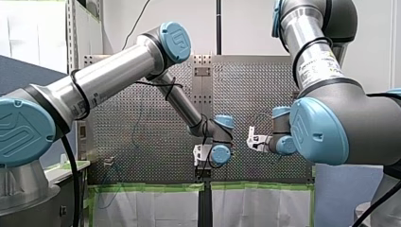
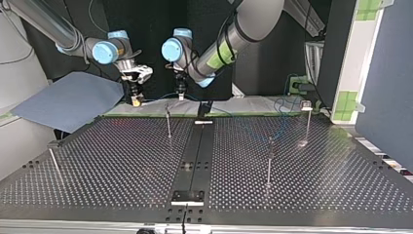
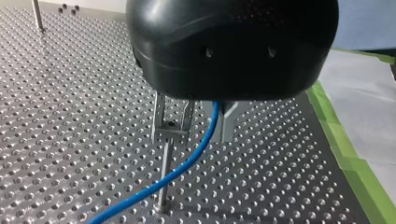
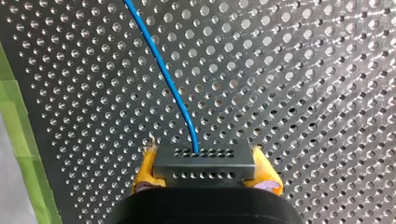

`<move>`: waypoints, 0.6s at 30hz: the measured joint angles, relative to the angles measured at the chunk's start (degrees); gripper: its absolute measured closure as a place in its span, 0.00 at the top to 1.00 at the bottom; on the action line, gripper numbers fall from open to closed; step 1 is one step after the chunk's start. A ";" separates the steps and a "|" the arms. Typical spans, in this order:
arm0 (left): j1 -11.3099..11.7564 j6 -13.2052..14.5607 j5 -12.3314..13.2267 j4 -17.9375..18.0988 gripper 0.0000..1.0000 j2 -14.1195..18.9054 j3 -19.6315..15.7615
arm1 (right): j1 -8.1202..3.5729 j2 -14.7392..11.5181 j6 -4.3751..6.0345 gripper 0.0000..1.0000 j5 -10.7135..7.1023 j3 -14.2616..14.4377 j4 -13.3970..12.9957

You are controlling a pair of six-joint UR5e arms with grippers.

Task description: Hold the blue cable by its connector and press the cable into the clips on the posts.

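Blue cable (image 4: 173, 88) runs across the table (image 4: 303, 93) from its connector (image 4: 204, 175), which our right claw (image 4: 205, 161) holds pinched tight between its yellow pads (image 4: 145, 168), near the green-taped table edge. By our left claw (image 2: 181, 93) the cable passes just beside a clip (image 3: 172, 128) on a post (image 3: 163, 177). Honestly can't tell if that claw's open or closed.

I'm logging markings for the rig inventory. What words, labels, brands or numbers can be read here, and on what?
No text can be read in any view.
White label on my right arm: print too small to read.
Small label on my left arm: too blurred to read.
Blue joint cap: raised logo, letters not legible.
Black connector: no print.
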 joint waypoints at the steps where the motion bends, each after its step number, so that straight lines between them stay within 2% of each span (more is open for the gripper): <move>1: 0.08 -0.02 0.01 0.20 0.01 -0.01 0.01 | -0.08 0.04 0.13 0.00 -0.09 0.00 -0.10; 6: 0.43 -0.26 0.14 1.44 0.01 -0.02 0.02 | -0.54 1.05 1.64 0.00 -1.72 -0.30 -1.20; 12: 0.60 -0.39 0.51 1.81 0.01 -0.04 0.03 | -1.24 3.34 2.83 0.00 -2.87 -1.33 -1.26; 18: 0.64 -0.62 1.17 2.54 0.01 -0.04 0.03 | -2.00 3.85 3.50 0.00 -3.64 -2.74 -0.13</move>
